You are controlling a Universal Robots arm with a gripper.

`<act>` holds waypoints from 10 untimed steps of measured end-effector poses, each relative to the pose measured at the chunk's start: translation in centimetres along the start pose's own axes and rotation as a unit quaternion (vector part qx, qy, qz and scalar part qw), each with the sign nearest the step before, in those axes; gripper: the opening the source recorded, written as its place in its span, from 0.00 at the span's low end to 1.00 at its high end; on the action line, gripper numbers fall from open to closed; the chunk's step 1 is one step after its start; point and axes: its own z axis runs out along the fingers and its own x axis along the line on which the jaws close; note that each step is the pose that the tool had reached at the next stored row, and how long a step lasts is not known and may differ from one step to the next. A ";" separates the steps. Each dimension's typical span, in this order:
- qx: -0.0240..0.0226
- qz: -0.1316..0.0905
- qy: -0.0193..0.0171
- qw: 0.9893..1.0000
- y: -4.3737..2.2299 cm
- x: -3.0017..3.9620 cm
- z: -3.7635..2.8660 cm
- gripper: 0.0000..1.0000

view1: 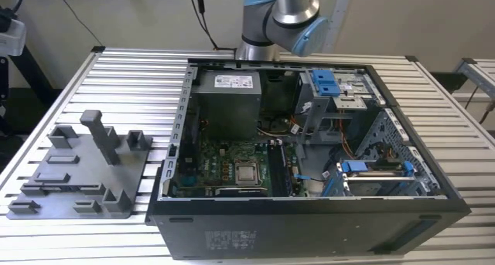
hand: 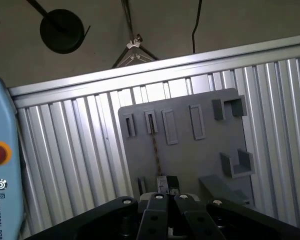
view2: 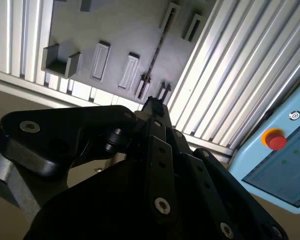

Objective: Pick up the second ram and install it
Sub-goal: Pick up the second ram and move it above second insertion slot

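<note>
The second ram (hand: 155, 150) is a thin dark stick standing on edge on the grey fixture plate (hand: 200, 150), running between two slotted holders. In the second wrist view the ram (view2: 157, 52) again shows edge-on on the plate (view2: 115, 30). My gripper (hand: 166, 194) hangs well above the plate, and its fingertips line up with one end of the stick in both wrist views. The gripper (view2: 155, 102) is shut, with nothing between its fingers. In the exterior view the fixture plate (view1: 77, 187) lies at the left, beside the open computer case (view1: 433, 178).
Inside the case, the black memory slots (view1: 282, 160) lie beside the processor socket (view1: 247, 173), with a grey power-supply box (view1: 224, 102) behind. The arm (view1: 282, 15) rises behind the case. A light-blue pendant (view2: 277, 150) with a red button sits off the ribbed table (hand: 65, 150).
</note>
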 end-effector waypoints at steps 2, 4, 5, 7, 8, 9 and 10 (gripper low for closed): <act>0.000 0.000 0.000 1.000 0.00 0.00 0.00 0.18; 0.000 0.000 0.000 1.000 0.00 0.00 0.00 0.30; 0.000 0.000 0.000 1.000 0.00 0.00 0.00 0.30; 0.000 0.000 0.000 1.000 0.00 0.00 0.00 0.36; 0.000 0.000 0.000 1.000 0.00 0.00 0.00 0.36; 0.000 0.000 0.000 1.000 0.00 0.00 0.00 0.42; 0.000 0.000 0.000 1.000 0.00 0.00 0.01 0.42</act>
